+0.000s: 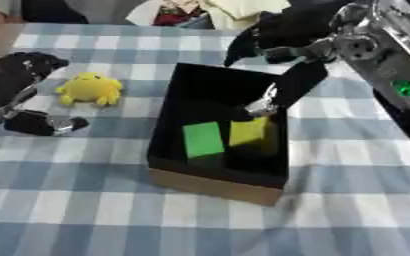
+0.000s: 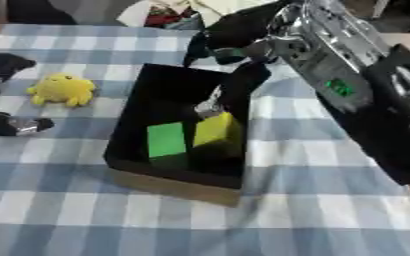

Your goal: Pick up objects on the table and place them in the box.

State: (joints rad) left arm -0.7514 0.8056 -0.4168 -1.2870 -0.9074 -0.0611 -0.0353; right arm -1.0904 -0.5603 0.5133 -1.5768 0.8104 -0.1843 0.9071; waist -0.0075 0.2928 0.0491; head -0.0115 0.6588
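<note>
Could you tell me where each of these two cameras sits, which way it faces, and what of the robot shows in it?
Left eye view: in the robot's head, looking down at the checked table and black box; the left robot hand shows at the left edge, the right robot hand reaches over the box.
Right eye view: beside it in the head, facing the same way; more of the right arm shows, less of the left robot hand.
Shared: the box with a green block and yellow block inside, and a yellow plush toy left of it.

Right hand (image 1: 283, 82) crowds box (image 1: 213, 182) opening
</note>
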